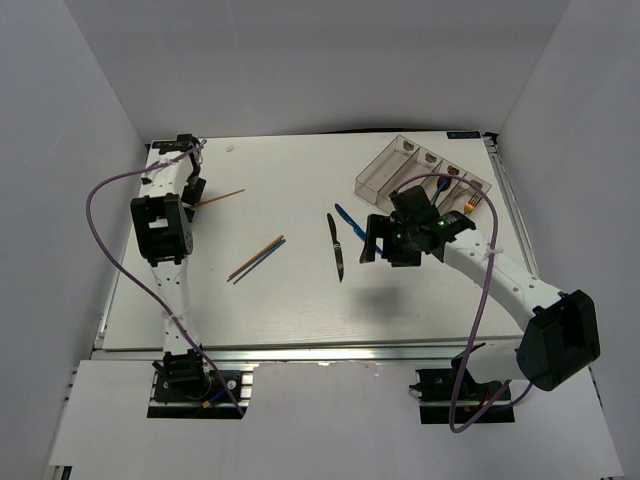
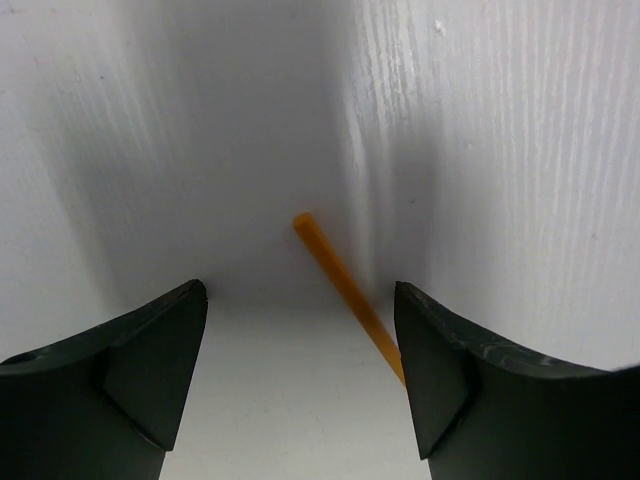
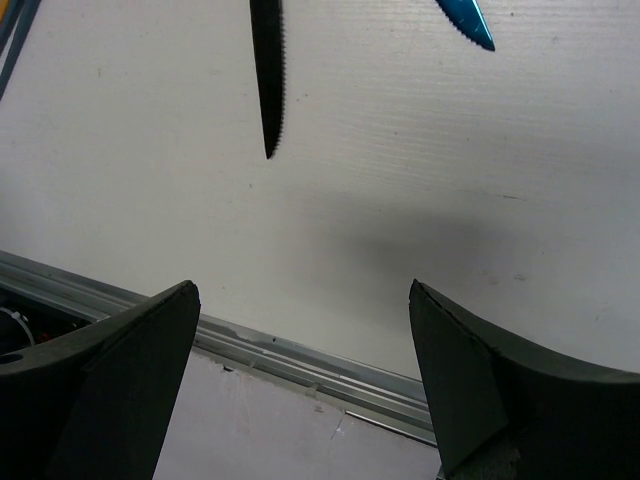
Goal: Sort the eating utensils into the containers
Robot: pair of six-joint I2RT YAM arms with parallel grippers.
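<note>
Straddling an orange chopstick point(image 2: 340, 285) near the desk's point(image 1: 300, 300) far left corner with the left gripper point(image 2: 300, 300) released; hovering beside the black knife point(image 3: 266, 70), a little right of centre, with the right gripper point(image 3: 300, 300) released, empty.

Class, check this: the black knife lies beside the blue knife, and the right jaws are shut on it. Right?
No: the right wrist view shows the right gripper with jaws open, clear of the black knife, which lies beside the blue knife.

The left gripper point(image 2: 300, 295) was at the far left, the right gripper point(image 3: 305, 290) right of centre, both wide open.
</note>
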